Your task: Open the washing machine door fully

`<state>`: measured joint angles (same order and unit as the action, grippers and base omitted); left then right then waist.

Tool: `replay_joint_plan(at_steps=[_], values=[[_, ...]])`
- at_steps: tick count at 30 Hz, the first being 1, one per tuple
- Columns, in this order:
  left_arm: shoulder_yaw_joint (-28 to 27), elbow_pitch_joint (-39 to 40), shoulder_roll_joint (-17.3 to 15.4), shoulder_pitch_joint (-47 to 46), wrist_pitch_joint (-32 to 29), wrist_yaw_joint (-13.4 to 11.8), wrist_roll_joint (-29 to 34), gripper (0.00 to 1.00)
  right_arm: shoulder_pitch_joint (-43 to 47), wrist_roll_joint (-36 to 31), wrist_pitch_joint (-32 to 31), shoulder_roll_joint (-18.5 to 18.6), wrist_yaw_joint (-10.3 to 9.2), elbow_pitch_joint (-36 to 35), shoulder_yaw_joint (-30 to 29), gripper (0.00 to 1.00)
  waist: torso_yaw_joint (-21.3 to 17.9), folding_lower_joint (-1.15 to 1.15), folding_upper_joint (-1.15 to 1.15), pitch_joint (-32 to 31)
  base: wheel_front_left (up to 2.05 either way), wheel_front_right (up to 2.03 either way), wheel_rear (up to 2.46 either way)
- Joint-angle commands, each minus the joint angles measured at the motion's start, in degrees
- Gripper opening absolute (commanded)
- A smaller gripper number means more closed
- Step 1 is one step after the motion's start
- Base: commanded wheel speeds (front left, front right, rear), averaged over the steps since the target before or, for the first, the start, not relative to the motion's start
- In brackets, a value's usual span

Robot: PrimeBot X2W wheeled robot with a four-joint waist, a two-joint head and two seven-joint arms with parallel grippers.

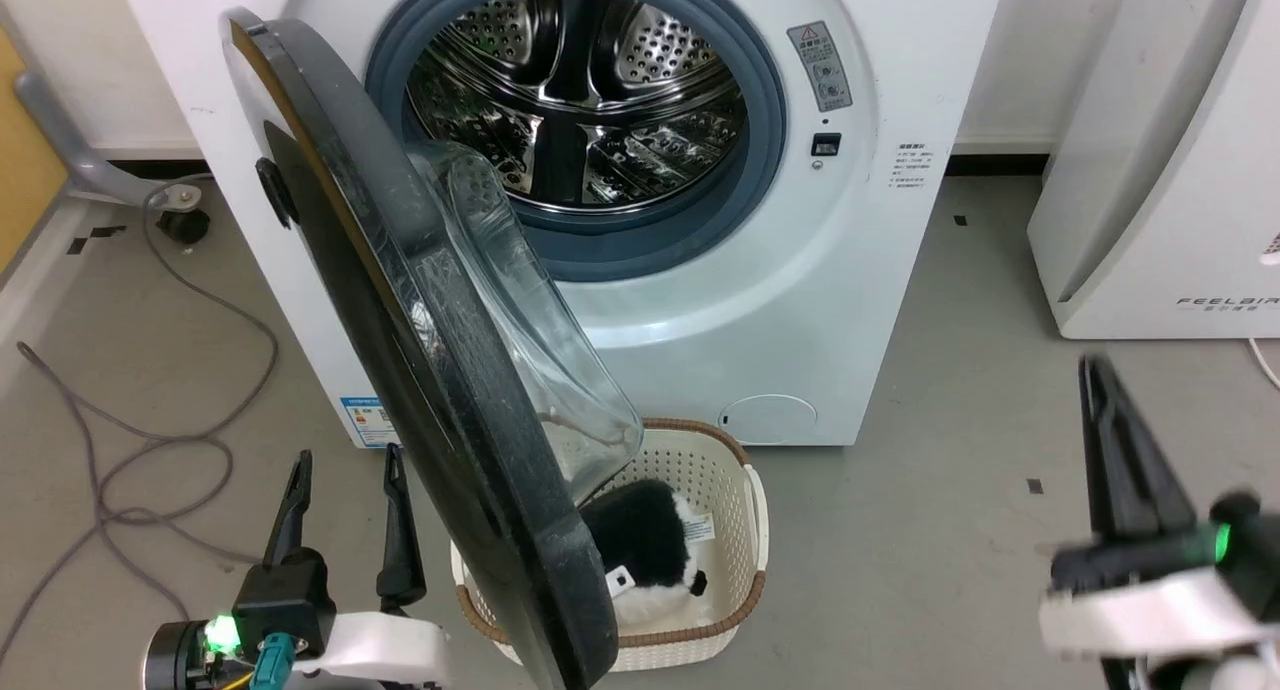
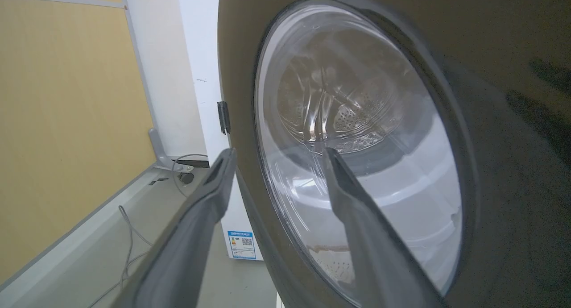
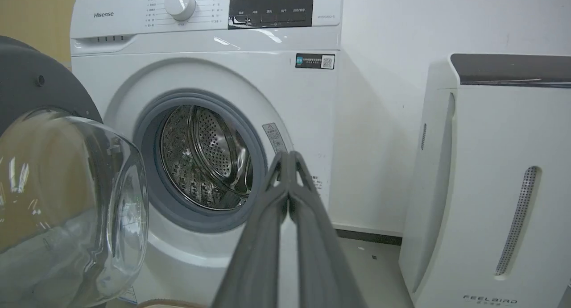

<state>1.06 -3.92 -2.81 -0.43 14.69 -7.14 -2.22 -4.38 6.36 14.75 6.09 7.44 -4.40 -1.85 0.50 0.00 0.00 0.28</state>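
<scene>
So the washing machine door (image 1: 430, 380) stands half open, hinged at 9 o'clock of the washing machine (image 1: 800, 270). Left gripper (image 1: 348, 455) at 7 o'clock is spread; right gripper (image 1: 1092, 370) at 4 o'clock is pressed together.

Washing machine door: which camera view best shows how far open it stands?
The head view: the washing machine door shows nearly whole, edge-on, standing clear of the drum. The left wrist view shows its outer face close up; the right wrist view, its glass bowl and some rim.
</scene>
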Motion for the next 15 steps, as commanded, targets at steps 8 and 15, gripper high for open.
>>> replay_joint_plan(at_steps=[8, 15], values=[[0.32, 0.33, -0.08, 1.3, 0.3, -0.37, -0.41, 1.0, 8.63, -0.51, 0.24, -2.91, 0.05, 1.19, -1.35, 0.0, 0.19, 0.0, 0.0, -0.21, 0.0, 0.0, 0.0], [0.7, -0.36, -0.07, 1.41, 0.3, -0.28, -0.71, 1.0, 10.71, 0.12, 0.24, -3.19, 0.05, 3.87, -1.84, 1.0, 0.55, 0.0, 0.0, -0.53, 0.0, 0.0, 0.0]])
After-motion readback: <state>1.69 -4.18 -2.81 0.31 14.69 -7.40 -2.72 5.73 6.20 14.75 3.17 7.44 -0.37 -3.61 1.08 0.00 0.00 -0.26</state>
